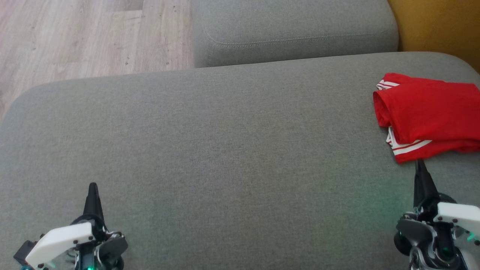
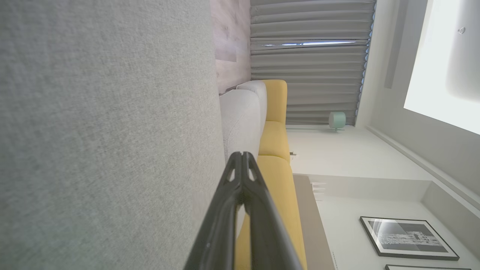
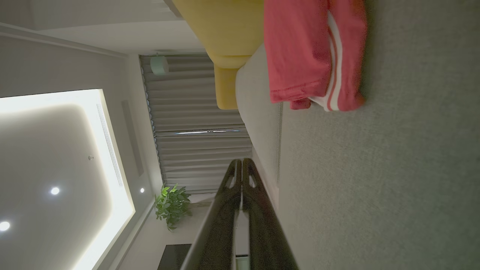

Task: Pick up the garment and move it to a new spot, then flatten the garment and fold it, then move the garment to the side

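Fabric covers most of the scene: a grey, tightly woven sofa seat [image 1: 225, 150] with rounded corners carries the garment [image 1: 427, 112], soft red cloth with white stripes at its hems. It is folded into a rough rectangle at the seat's far right and cut off by the head view's edge. The left gripper [image 1: 92, 186] and right gripper [image 1: 419, 163] each end in glossy dark fingers pressed together into one tapered point, holding nothing. The right tip is near the garment's nearer hem, while the left is well apart from it. The head view adds a pale wood-plank floor [image 1: 75, 37] and a second grey cushion [image 1: 292, 30] with a stitched seam. The left wrist view offers a pleated curtain [image 2: 307, 63] and a framed picture [image 2: 408, 238]. The right wrist view shows bare seat between fingertips and garment, plus a leafy plant [image 3: 172, 204].
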You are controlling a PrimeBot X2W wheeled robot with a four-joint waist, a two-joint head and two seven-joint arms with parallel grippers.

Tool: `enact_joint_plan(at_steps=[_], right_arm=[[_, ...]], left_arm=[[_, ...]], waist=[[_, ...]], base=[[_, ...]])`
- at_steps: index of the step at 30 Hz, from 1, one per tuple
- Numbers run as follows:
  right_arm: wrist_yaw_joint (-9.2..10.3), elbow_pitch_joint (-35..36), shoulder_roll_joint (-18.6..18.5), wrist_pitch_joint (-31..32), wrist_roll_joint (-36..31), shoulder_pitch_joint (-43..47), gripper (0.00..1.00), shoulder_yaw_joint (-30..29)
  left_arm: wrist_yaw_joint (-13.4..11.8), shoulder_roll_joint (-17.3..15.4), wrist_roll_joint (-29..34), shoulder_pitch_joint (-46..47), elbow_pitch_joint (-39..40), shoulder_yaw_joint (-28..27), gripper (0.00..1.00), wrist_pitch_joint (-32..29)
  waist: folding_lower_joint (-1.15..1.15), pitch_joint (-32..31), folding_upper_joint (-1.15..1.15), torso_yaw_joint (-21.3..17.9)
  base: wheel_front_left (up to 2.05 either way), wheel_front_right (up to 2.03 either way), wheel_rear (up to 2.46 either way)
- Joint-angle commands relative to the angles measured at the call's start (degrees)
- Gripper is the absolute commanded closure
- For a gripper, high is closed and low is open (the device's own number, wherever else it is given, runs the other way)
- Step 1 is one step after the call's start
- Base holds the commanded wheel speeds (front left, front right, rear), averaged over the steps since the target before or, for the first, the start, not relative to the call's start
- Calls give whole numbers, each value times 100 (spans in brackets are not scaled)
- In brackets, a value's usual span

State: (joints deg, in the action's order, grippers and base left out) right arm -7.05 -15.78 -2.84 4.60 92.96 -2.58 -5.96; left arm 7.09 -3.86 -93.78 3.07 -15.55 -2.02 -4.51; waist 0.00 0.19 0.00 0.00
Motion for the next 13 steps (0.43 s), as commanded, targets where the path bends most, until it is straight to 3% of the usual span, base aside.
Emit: enact_joint_plan(at_steps=[1,13], right_arm=[[-44,186,-122,58,56,-345,100,107],[-44,184,-105,77,36,-347,100,83]], left_arm=[[40,-62,-24,294,161,-229,100,-20],[40,-40,1,296,159,-258,100,-44]], waist=[[0,-1,0,1],[0,-1,0,1]], base=[[0,0,0],[0,0,0]])
